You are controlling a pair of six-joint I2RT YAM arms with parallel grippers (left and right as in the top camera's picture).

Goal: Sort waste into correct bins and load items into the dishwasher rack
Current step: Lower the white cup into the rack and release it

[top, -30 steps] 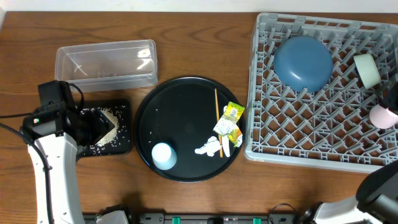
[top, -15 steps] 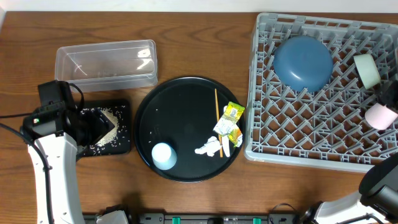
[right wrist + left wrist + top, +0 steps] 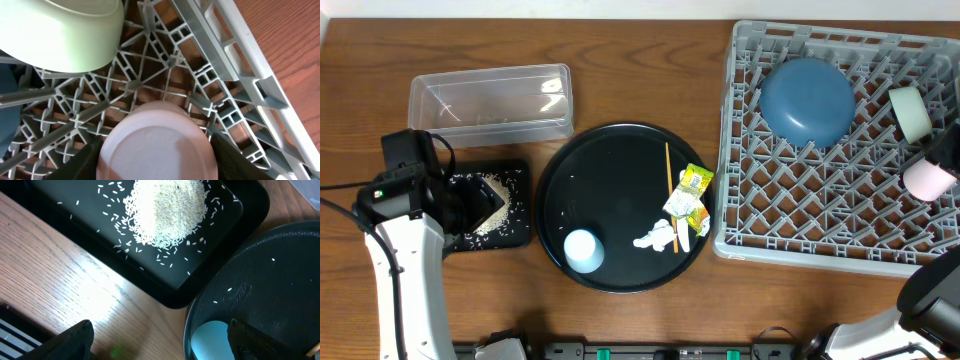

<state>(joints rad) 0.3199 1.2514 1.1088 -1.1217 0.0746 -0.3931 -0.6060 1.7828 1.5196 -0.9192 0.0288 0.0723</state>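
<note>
The grey dishwasher rack (image 3: 840, 215) holds the blue bowl-like plate (image 3: 807, 100) and the cream bowl (image 3: 910, 112). My right gripper (image 3: 157, 162) is shut on the whitish cup (image 3: 157, 142), bottom up, just above the rack floor (image 3: 150, 85) beside the cream bowl (image 3: 60, 30). The cup also shows in the overhead view (image 3: 927, 180). The pale blue cup (image 3: 583, 250), wooden stick (image 3: 669, 180), wrappers (image 3: 690, 195) and white scrap (image 3: 657, 238) lie on the round black tray (image 3: 610, 165). Rice (image 3: 167, 210) is heaped in the shallow black tray (image 3: 517, 235). My left gripper (image 3: 160, 345) is open and empty above it.
The clear tub (image 3: 490, 100) stands behind the black tray, with little in it. The round tray's rim (image 3: 192, 315) lies close to the black tray's corner (image 3: 175, 297). The rack's right wall (image 3: 250, 75) is close to the held cup.
My right gripper has shifted the whitish cup slightly left and toward the far side over the rack. The left arm has not moved.
</note>
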